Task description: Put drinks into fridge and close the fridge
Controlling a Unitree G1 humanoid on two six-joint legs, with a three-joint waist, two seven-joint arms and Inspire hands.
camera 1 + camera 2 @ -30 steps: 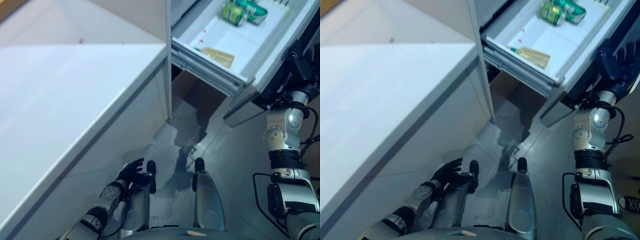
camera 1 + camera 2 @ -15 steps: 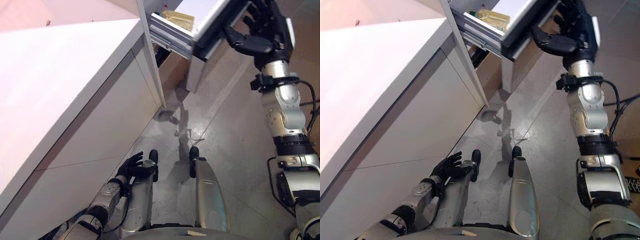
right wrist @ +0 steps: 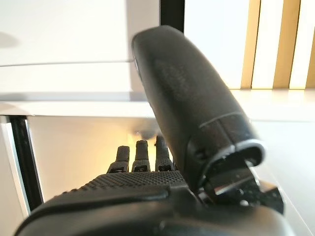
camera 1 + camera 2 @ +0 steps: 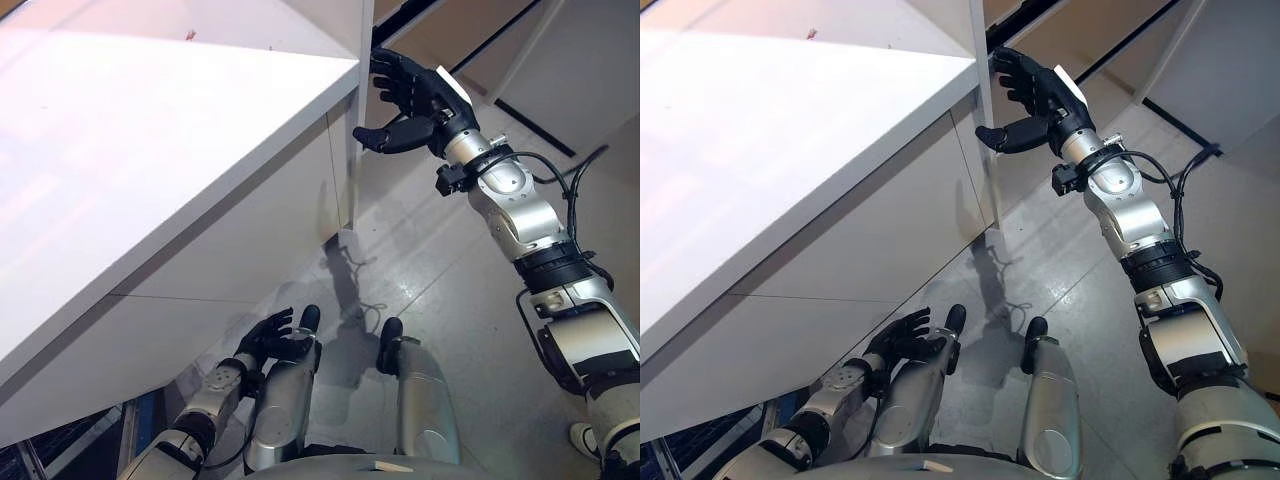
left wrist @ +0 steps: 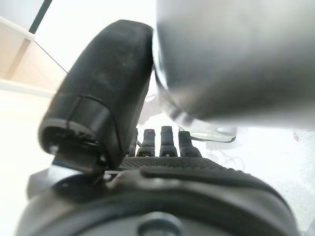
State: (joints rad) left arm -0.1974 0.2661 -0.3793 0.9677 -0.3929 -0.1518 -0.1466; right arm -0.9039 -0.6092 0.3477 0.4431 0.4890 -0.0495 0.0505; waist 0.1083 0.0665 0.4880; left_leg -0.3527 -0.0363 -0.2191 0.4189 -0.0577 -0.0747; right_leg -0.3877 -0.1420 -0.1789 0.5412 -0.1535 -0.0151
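My right hand (image 4: 415, 95) is raised, open, with straight fingers and the thumb spread. It is beside a white upright panel (image 4: 358, 60) at the corner of the white counter (image 4: 150, 150). I cannot tell whether the fingertips touch the panel. In the right wrist view the hand (image 3: 138, 196) holds nothing and points at a white face with a dark vertical gap (image 3: 19, 157). My left hand (image 4: 262, 338) hangs low, open and empty.
The counter's white front (image 4: 230, 250) runs along the left down to the grey floor (image 4: 450, 290). Beige and white panels (image 4: 560, 60) with dark lines stand behind the right hand. A black cable (image 4: 575, 170) loops out from my right arm.
The open fridge shelf with green cans has been closed. My right hand has left the fridge door's edge and now is open by the counter's corner.
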